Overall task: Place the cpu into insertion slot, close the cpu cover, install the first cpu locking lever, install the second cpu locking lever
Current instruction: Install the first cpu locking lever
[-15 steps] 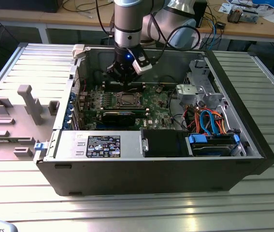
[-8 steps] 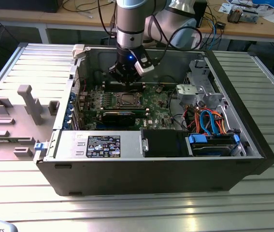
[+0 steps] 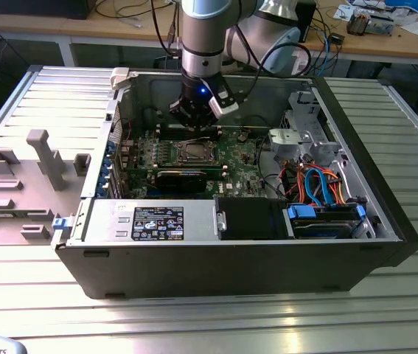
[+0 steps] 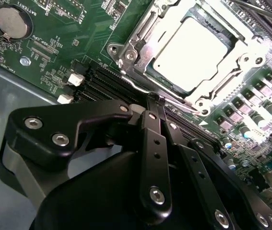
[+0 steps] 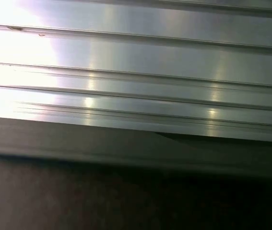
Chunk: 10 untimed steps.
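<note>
1 gripper (image 4: 156, 103), fingers pressed together, tip beside the insertion slot (image 4: 193, 52); cpu (image 4: 189, 51) seated, cpu cover (image 4: 140, 28) down.

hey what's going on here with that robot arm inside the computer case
A robot arm is working inside an open computer case, its claw down at the edge of the insertion slot on the green motherboard. The cpu already sits in the socket, and the cpu cover looks lowered around it. A thin metal lever runs along the socket edge right at the claw's tip.
</note>
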Available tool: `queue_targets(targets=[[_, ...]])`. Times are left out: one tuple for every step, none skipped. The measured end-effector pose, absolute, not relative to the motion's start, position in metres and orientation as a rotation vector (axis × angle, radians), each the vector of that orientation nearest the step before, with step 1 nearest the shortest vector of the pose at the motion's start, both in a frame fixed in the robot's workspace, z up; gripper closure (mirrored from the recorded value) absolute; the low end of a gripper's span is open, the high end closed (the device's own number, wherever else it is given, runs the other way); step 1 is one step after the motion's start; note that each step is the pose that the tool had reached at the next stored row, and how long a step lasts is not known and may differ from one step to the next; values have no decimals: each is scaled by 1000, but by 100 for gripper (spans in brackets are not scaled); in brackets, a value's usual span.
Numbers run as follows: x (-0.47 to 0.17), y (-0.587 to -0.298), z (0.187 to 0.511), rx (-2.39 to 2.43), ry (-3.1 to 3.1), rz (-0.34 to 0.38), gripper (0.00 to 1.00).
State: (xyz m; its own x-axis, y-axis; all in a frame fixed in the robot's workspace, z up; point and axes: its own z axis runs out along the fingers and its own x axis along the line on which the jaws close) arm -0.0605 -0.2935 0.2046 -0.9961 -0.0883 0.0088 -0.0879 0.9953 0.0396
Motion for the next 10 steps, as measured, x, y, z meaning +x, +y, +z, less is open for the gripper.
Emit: queue_targets(targets=[[-60,-294,205,138,-3127,-61,89],[-61,-294,206,138,-3127,-61,89],[-61,-294,207,138,-3128,-61,89],[-61,-294,210,138,-3130,-61,89],[-62,-294,214,139,-3133,-61,89],[-63,-294,216,139,-3135,-61,89],[-65,-294,217,139,-3138,-61,89],[-68,-294,219,139,-3143,-60,89],[-71,-294,220,140,-3148,-60,89],[-74,-294,220,140,-3150,-60,89]])
